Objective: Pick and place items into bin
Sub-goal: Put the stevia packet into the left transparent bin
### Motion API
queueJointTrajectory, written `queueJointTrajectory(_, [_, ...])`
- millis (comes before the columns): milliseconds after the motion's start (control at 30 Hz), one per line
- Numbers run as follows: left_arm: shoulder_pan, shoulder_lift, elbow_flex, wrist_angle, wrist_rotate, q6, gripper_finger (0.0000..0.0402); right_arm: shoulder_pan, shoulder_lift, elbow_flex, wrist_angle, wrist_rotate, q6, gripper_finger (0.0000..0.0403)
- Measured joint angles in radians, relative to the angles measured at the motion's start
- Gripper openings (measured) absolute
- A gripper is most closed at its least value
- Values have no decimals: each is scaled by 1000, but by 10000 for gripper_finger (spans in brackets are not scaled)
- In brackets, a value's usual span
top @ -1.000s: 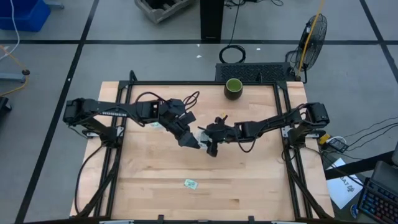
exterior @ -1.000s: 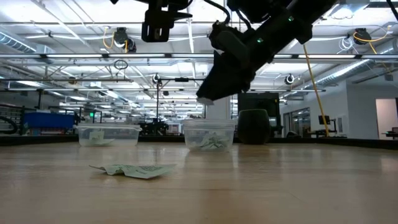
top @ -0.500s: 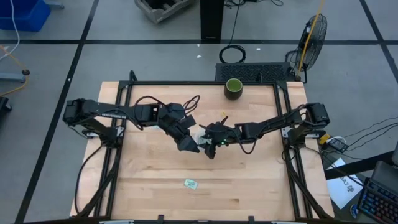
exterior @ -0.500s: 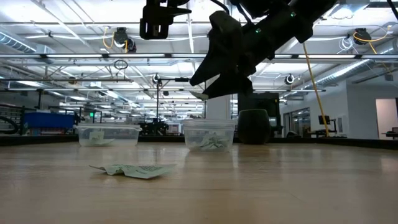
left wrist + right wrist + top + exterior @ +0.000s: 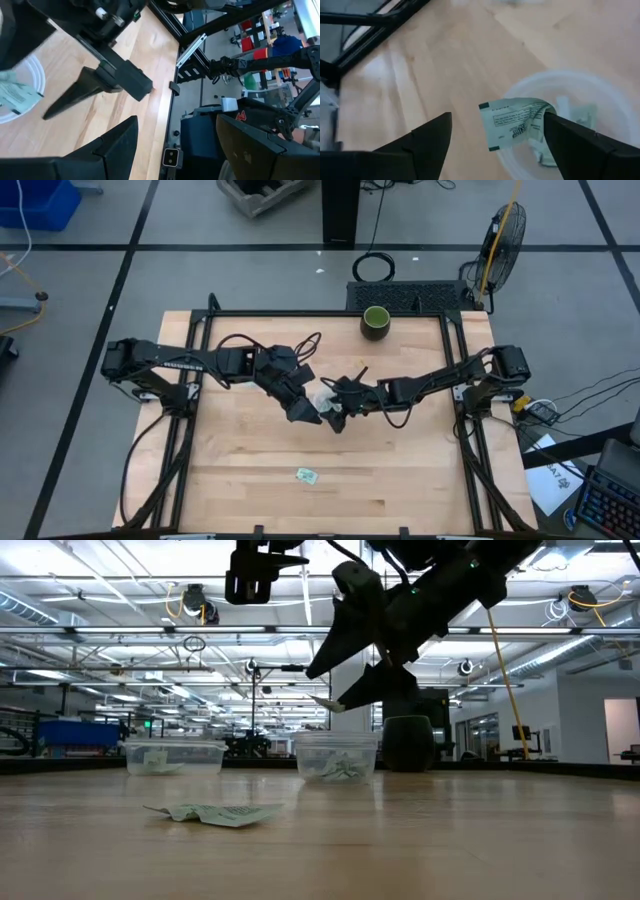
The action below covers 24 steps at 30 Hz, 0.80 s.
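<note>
A light green and white packet [image 5: 515, 122] sits between the fingers of my open right gripper [image 5: 497, 116], right above a clear cup [image 5: 580, 100] that holds other packets. In the low view that gripper [image 5: 325, 688] hangs over the cup [image 5: 337, 755], with the packet [image 5: 324, 699] at its lower fingertip. My left gripper [image 5: 302, 412] is open and empty just left of the cup [image 5: 322, 398]. Another packet [image 5: 307, 475] lies flat on the table nearer the near edge. My right gripper stands open, slanting down from the table's right. One crumpled end of the packet [image 5: 540, 112] lies by the inner side of one finger [image 5: 560, 135]. Whether it still touches that finger, I cannot tell. The packet is clear of the table, above the cup's mouth.
A second clear cup [image 5: 175, 755] with packets stands to the left, under my left arm. A dark green cup [image 5: 375, 320] sits at the far edge. Black rails [image 5: 190, 430] run along both table sides. Bare wood lies around the flat packet [image 5: 215, 812].
My right gripper has opened wider: it was already part open a second ago and its fingers now stand wide apart over the clear cup. The packet has come loose and now sits at the lower fingertip.
</note>
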Motion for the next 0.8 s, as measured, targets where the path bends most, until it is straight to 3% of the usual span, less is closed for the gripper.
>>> queueJointTrajectory(167, [0,0,0,0,0,1,276,0,0,0,1,-12,93,304])
queueJointTrajectory(400, [0,0,0,0,-1,8,276,-8,0,0,31,-58,262,338])
queueJointTrajectory(800, [0,0,0,0,-1,26,276,-20,-4,0,21,-70,364,316])
